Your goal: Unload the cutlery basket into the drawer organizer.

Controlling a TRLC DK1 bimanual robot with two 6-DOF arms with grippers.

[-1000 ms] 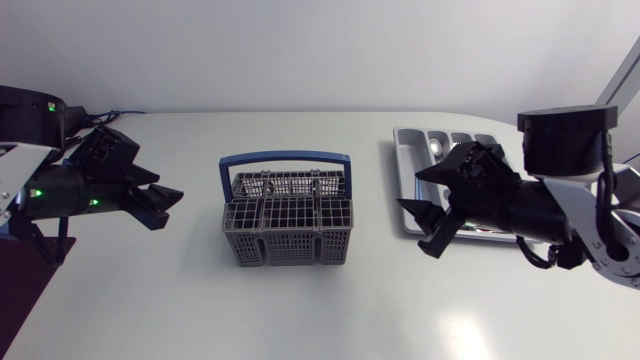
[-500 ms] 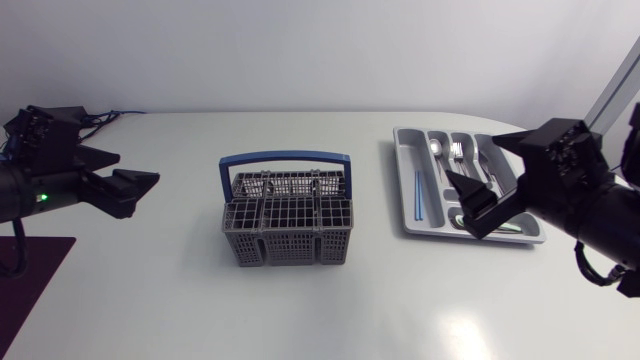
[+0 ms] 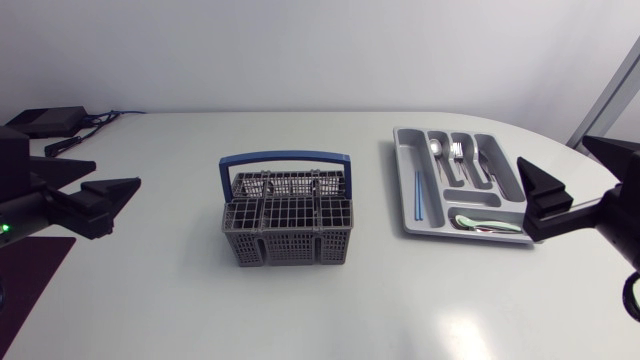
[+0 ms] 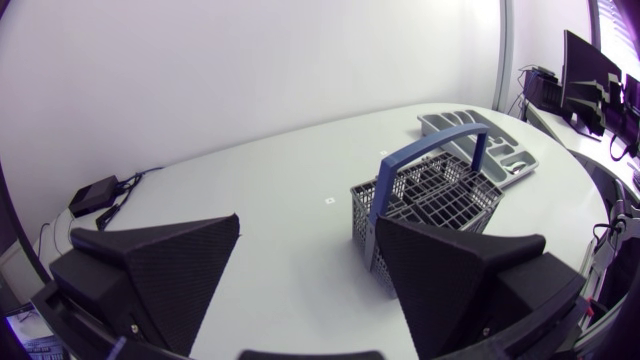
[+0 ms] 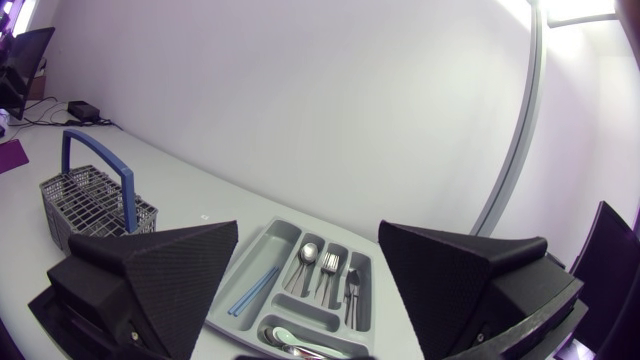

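The grey cutlery basket [image 3: 287,225] with its blue handle upright stands mid-table; no cutlery shows in it. To its right lies the grey drawer organizer [image 3: 505,180], holding spoons, forks, knives and two blue sticks in its compartments. At the table's left edge my left gripper [image 3: 116,172] stands open and empty, well left of the basket [image 4: 430,195], with the organizer [image 4: 500,150] beyond. My right gripper [image 3: 552,150] is open and empty at the right edge, just beside the organizer [image 5: 285,245]. The right wrist view shows the basket [image 5: 95,200] far off past its gripper [image 5: 308,228].
A small black box [image 3: 50,120] with cables sits at the table's back left corner, behind my left gripper [image 4: 308,225]. White tabletop lies between basket and organizer and in front of both.
Both arms have drawn back from the middle toward the table's side edges. Both grippers' fingers have spread wider apart.
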